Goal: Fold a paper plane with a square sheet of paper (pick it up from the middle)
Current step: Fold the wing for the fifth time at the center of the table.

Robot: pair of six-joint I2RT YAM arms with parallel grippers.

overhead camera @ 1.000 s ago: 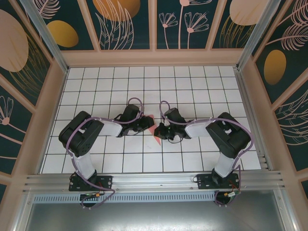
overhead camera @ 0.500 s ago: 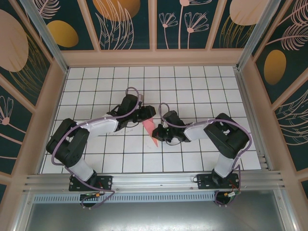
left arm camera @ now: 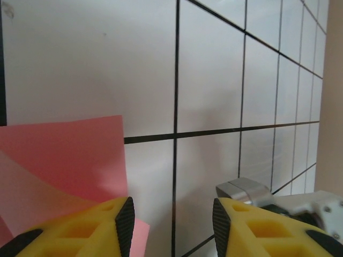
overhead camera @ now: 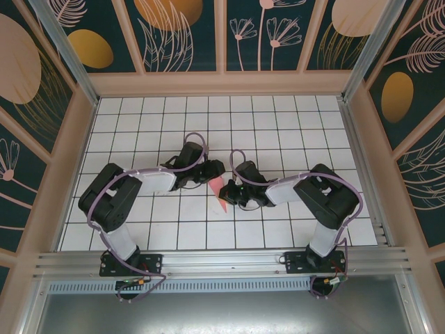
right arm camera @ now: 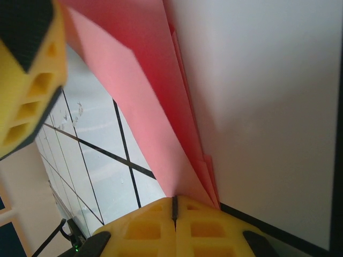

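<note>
The salmon-pink sheet of paper (overhead camera: pixel 221 195), folded into a narrow pointed paper plane shape, lies near the middle of the tiled table. My right gripper (overhead camera: pixel 231 193) is shut on its layered edge, and the right wrist view shows the paper plane (right arm camera: pixel 144 96) fanning out from the closed right gripper (right arm camera: pixel 174 206). My left gripper (overhead camera: pixel 214 171) hovers at the paper's far end. In the left wrist view the left gripper (left arm camera: pixel 172 227) is open with bare tile in the gap. The pink paper (left arm camera: pixel 64 160) lies beside and behind the left-hand finger (left arm camera: pixel 124 222).
White grid tiles (overhead camera: pixel 208 125) cover the table inside tall walls (overhead camera: pixel 222 83). The two grippers sit close together, and a yellow finger of the left gripper (right arm camera: pixel 27 69) shows in the right wrist view. A metal rail (overhead camera: pixel 222 261) runs along the near edge.
The left arm reached out over the paper, then drew back slightly. The paper kept about the same narrow pointed shape. The right gripper stayed shut on it.
</note>
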